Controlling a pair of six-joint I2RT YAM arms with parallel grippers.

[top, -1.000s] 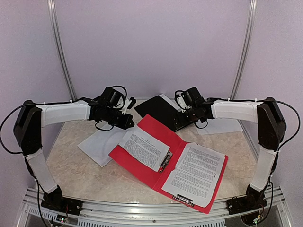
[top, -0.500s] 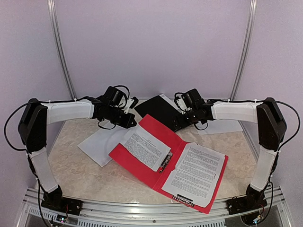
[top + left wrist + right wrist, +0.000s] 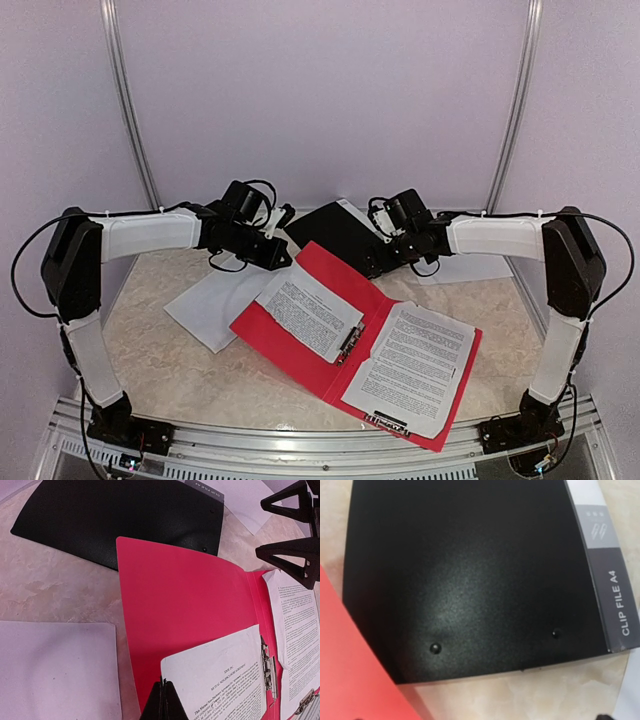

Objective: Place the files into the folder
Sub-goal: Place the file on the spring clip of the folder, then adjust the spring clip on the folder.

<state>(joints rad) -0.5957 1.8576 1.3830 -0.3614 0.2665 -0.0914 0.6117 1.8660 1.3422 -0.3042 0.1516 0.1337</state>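
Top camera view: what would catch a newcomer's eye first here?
The open red folder mid-table, with a printed sheet on its right half. The left gripper pinches the corner of a second sheet over the left flap. A black folder lies behind, under the open right gripper.

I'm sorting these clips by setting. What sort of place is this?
Probably a robot test booth staged for office filing: plain walls enclose a marble-patterned table, robot arms are bolted at its edge, and a red folder and printed sheet lie there.
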